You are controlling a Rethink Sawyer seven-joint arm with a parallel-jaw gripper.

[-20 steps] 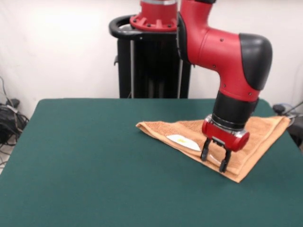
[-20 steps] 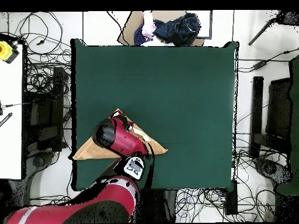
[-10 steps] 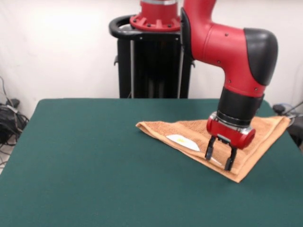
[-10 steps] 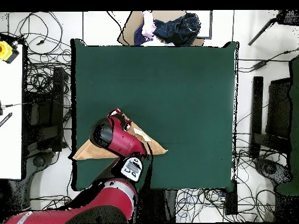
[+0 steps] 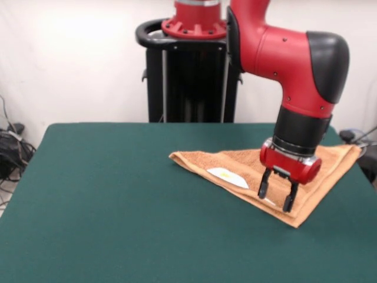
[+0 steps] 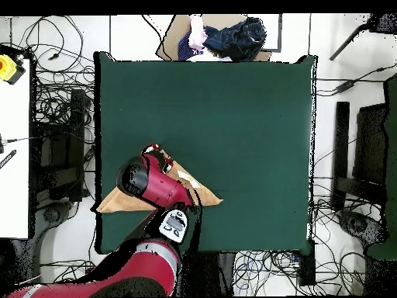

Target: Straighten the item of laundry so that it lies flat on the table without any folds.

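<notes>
**End effector open over the folded towel's near point**

The end effector hangs with its two black fingers spread apart and pointing down, holding nothing; whether the tips touch the cloth cannot be told. Under it lies the towel, folded into a triangle on the table. In the front view a small white label lies on the towel just to the left of the end effector; there is a faint yellowish mark on it, but no writing can be read.

The triangle's near point lies just below and right of the end effector, close to the fingers. One corner stretches well off to the left of it; the other runs behind and to the right, reaching the table's right edge. In the overhead view the towel shows one corner past the table's edge, the arm covering much of the rest. Left of and in front of the end effector the green top lies wide and bare.

Against the frame half a second ago, the end effector has shifted slightly right and toward the near point; the towel has not moved.
</notes>
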